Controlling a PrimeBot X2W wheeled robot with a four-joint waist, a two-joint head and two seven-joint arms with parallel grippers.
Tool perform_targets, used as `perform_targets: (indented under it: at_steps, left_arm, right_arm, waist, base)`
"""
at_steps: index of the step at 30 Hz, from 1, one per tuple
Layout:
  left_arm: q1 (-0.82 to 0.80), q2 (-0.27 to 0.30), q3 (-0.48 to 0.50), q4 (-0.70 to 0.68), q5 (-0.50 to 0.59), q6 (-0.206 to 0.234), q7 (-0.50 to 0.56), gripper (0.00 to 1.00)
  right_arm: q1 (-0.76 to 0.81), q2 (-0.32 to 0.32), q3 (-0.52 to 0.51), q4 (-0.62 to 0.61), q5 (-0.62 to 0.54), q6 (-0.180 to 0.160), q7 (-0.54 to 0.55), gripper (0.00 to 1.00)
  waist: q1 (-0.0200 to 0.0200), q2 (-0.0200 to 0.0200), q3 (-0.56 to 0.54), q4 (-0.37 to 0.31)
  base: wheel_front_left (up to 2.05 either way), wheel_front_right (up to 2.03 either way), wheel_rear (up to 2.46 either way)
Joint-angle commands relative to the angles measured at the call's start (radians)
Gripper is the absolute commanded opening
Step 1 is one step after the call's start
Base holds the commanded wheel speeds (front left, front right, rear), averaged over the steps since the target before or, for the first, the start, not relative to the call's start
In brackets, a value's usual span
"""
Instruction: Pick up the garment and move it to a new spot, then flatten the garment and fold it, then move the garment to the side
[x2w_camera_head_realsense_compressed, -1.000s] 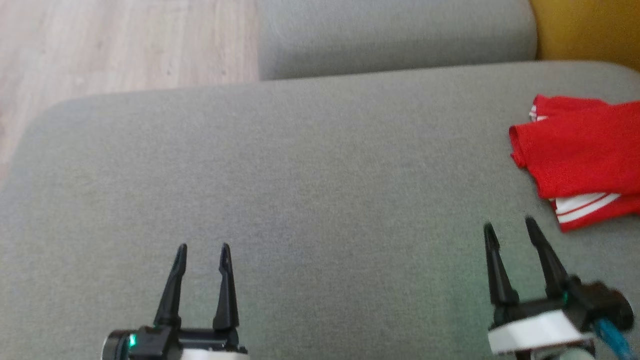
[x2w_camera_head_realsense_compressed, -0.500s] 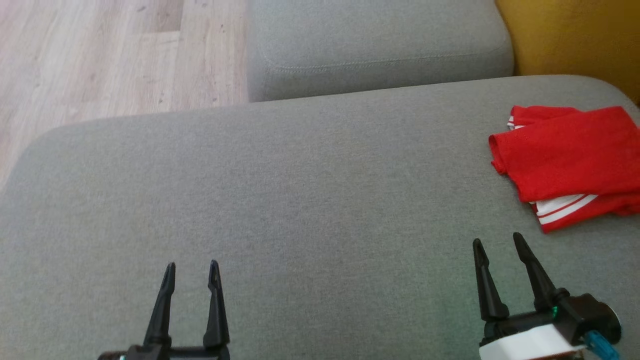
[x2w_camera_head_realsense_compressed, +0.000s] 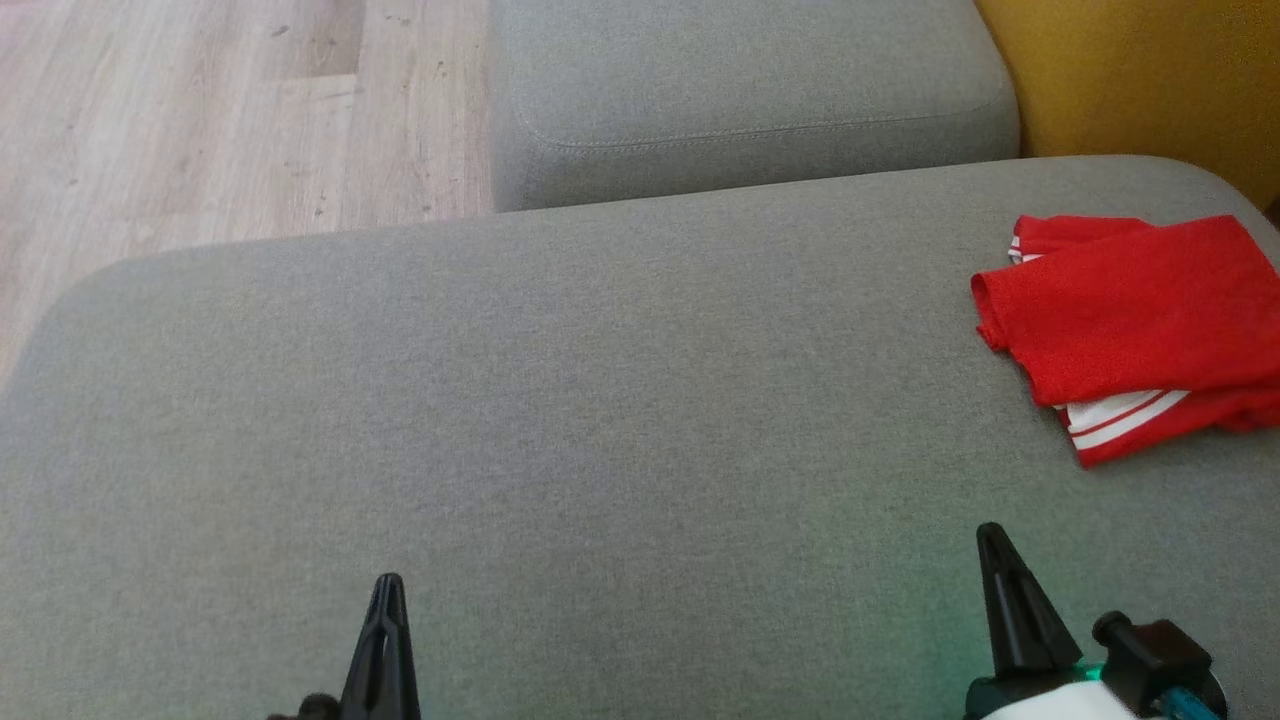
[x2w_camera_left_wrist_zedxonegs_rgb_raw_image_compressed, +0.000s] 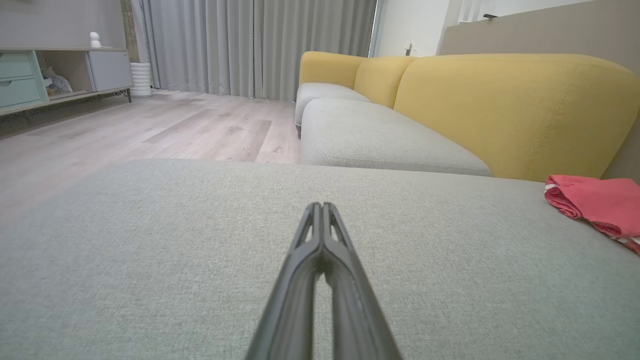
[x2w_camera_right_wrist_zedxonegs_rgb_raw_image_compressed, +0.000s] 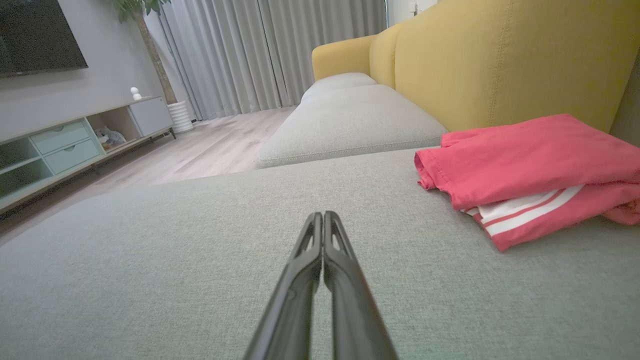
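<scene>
Where the head view looks down on the grey cushion (x2w_camera_head_realsense_compressed: 600, 400), the folded red garment (x2w_camera_head_realsense_compressed: 1130, 320) lies at the right edge of the frame. Its long axis runs across the picture, up and right of the right gripper (x2w_camera_head_realsense_compressed: 992, 535). The left gripper (x2w_camera_head_realsense_compressed: 388, 585) sits well apart at lower left. Left wrist view: fingers pressed together, empty, garment at far right. Right wrist view: fingers likewise together, garment near at upper right, so the right arm looks better placed.

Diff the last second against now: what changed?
Left gripper and right gripper shut their jaws from open, on nothing, and drew back slightly toward the robot. The head view itself also shifted. Folded red garment unmoved at the right end of the grey sofa cushion, untouched.
</scene>
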Motion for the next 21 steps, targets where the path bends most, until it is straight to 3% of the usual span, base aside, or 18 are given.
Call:
perform_targets:
  at_steps: [1,21]
  left_arm:
    - [-0.027,0.004,0.010,-0.030,-0.031,-0.007,0.003,0.00]
    - [-0.087,0.017,0.047,0.015,-0.290,-0.052,0.051,0.00]
  right_arm:
    - [-0.034,-0.005,-0.003,-0.031,0.035,0.000,0.005,0.00]
    - [-0.083,-0.020,-0.017,-0.009,0.305,0.000,0.052,0.00]
  waist:
    - [0.0000,-0.0001,0.001,0.001]
    - [0.0000,-0.0001,0.008,0.007]
  base:
    - [0.00,0.00,0.00]
    - [0.00,0.00,0.00]
